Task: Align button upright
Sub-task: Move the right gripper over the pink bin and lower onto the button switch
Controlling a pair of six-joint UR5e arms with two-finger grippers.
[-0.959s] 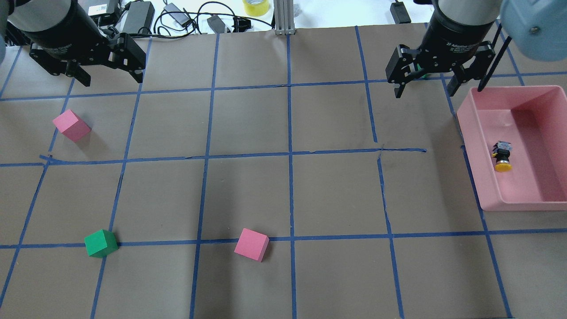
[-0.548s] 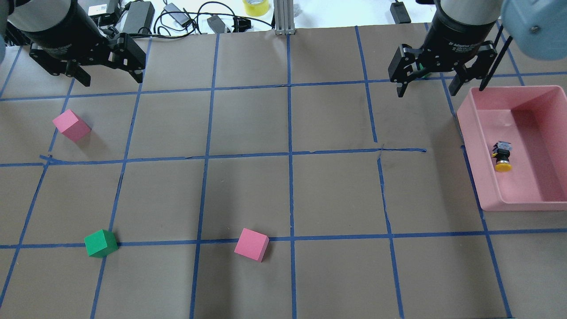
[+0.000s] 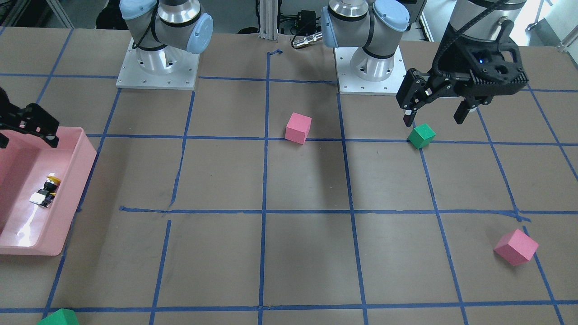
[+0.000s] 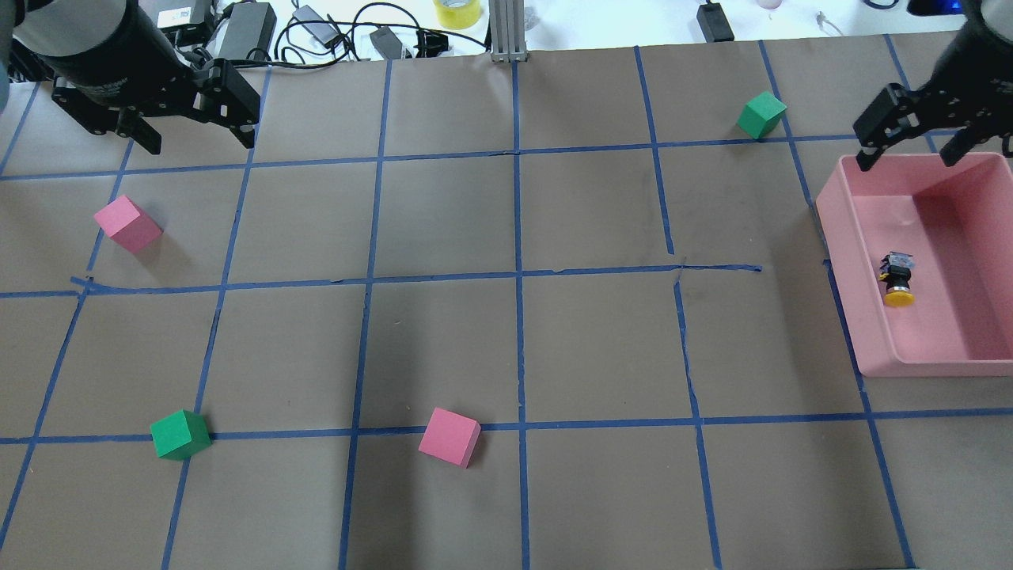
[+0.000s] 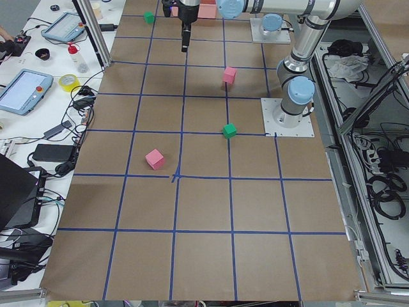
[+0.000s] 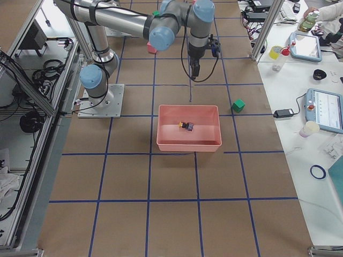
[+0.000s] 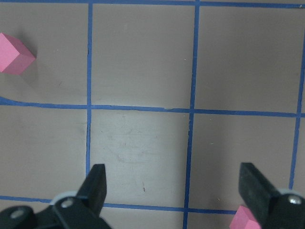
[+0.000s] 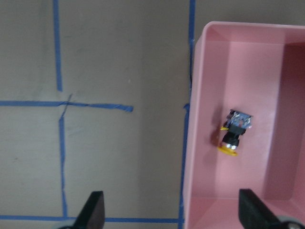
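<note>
Approach stage. The button (image 4: 897, 279) is shown lying on its side inside the pink bin (image 4: 839, 253), ungrasped. The right gripper (image 4: 907, 158) is held open above the bin's far end; the left gripper (image 4: 200, 145) is parked open, well apart. A descent onto the button's black body is judged necessary next.

The right gripper (image 4: 908, 157) (jaws spread wide) now sits further right, over the far rim of the pink bin (image 4: 845, 277), uncovering a green cube (image 4: 761, 114) it hid before.
</note>
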